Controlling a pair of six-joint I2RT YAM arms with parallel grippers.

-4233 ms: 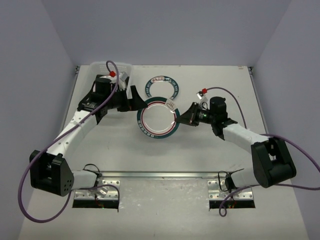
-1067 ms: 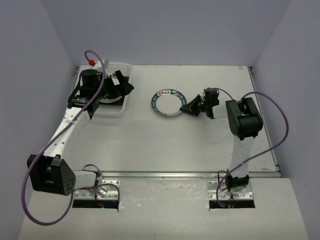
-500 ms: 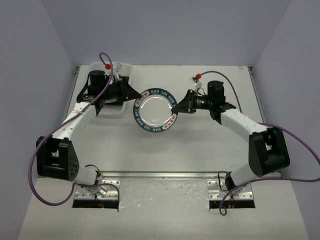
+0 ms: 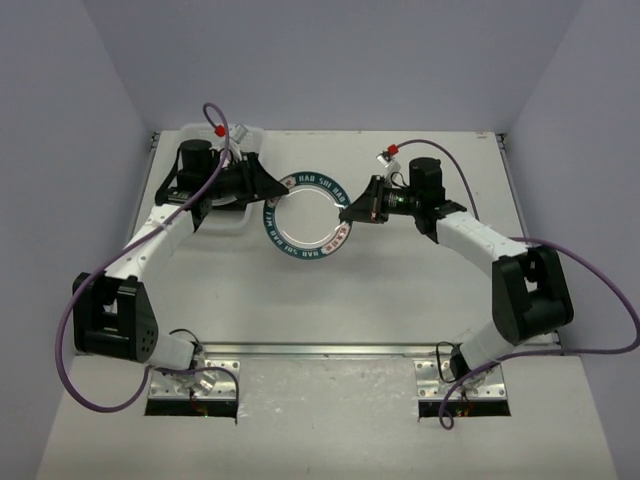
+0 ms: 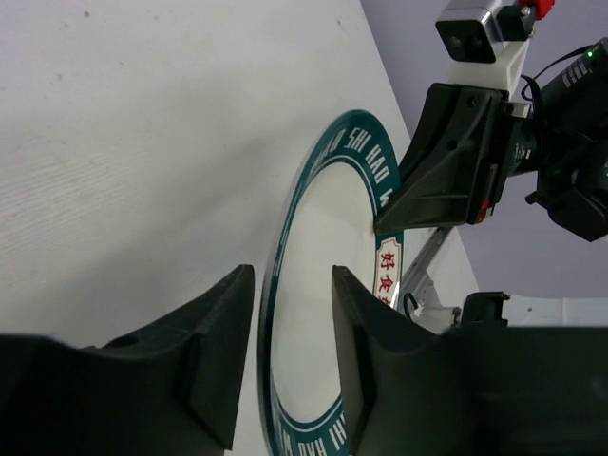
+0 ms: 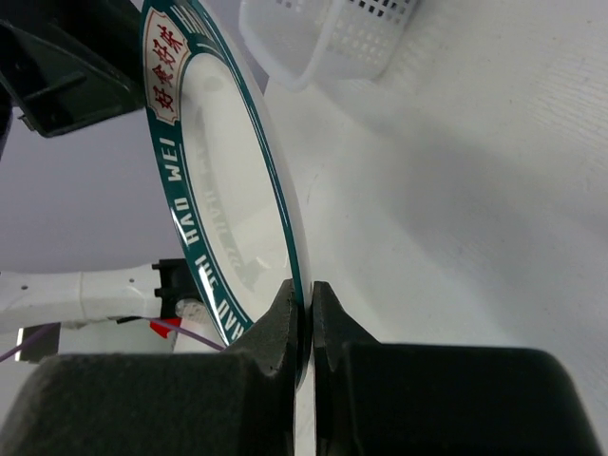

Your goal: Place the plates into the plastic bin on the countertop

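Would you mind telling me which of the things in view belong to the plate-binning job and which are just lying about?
Part of the job: plate, pinched at its rim by the right gripper, with the left gripper straddling the opposite rim; plastic bin; countertop.
Just there: purple cables; metal base brackets.

plate (image 4: 305, 222) teal rim | white "HAO SHI HAO" at 12 o'clock | "WEI" elsewhere | red Chinese characters on white panels
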